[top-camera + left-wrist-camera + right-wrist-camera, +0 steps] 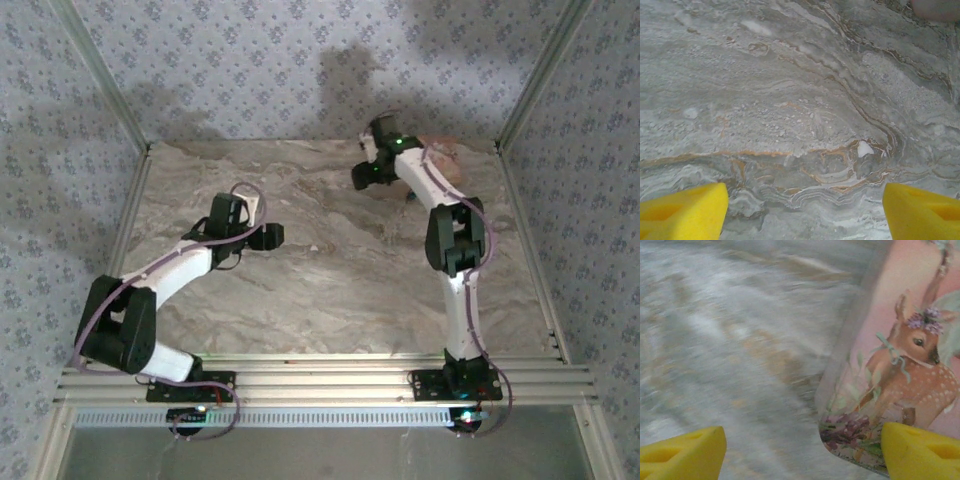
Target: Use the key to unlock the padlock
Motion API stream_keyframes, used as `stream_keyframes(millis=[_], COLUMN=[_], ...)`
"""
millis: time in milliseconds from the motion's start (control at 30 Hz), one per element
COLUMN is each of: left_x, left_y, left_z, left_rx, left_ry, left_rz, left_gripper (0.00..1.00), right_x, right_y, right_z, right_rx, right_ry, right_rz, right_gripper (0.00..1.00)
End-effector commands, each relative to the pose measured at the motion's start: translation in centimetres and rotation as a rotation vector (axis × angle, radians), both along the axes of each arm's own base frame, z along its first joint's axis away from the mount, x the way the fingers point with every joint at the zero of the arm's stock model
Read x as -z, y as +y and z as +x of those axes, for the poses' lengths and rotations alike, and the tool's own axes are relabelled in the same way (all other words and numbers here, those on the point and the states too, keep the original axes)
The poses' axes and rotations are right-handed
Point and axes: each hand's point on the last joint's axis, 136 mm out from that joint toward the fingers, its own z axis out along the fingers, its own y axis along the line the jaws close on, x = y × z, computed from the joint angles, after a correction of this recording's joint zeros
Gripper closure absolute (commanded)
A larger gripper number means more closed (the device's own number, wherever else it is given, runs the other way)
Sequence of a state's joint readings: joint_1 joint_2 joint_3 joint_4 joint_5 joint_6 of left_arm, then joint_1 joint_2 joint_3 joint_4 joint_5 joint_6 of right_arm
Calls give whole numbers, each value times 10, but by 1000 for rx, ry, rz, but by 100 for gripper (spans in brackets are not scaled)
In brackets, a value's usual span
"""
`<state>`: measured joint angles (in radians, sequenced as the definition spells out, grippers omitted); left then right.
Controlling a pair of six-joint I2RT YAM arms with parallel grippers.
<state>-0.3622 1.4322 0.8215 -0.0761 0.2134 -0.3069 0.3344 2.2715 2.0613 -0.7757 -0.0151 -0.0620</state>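
Yellow fingers (680,450) on our right gripper (802,452) and left gripper (805,212) gape empty, and this close beside the box (900,365) we may knock it.

- Top cam sat high behind the arm bases (455,380), faced down and forward, and took in the whole marble table (330,290) from afar.
- Left wrist cam looked down at the marble from close in, left fingertips (682,212) in the bottom corners.
- Right wrist cam was equally close but blurred, right fingertips (682,452) framed the same way.
- Right wrist and top shared the pink deer-printed box (900,365) (448,152), far right.
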Motion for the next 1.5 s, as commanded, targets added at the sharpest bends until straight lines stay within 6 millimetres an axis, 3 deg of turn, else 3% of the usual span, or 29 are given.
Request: stream_keyframes(millis=[0,133,300,500,600,767,933,1033,1133,1200,1467], left_x=[-8,-19,-31,-35,-33,-27,-27,-25,-23,-20,-5], left_y=[13,29,53,63,52,20,-24,-51,-73,-87,-129], left_z=[-7,-9,-9,-4,3,19,35,46,58,66,96], left_rx=[-69,-135,-210,-243,-220,-149,-63,-17,14,31,79], left_ry=[5,2,-7,5,27,82,106,121,129,136,190], left_rz=[-1,-34,-83,-142,-197,-295,-327,-360,-380,-385,-424], left_gripper=[18,17,17,17,19,23,26,28,31,33,50], right_x=[48,30,-15,-90,-105,-92,-74,-64,-50,-38,7], right_y=[61,114,150,148,128,69,-4,-35,-51,-55,-39], right_z=[-84,-115,-129,-119,-115,-106,-97,-93,-88,-85,-74], right_rx=[-117,-172,-206,-172,-119,31,232,303,333,341,340], right_ry=[272,260,215,93,63,88,94,106,130,150,240], right_rz=[62,144,208,311,333,367,447,467,469,473,512], right_gripper=[19,19,15,14,14,14,17,17,18,24,41])
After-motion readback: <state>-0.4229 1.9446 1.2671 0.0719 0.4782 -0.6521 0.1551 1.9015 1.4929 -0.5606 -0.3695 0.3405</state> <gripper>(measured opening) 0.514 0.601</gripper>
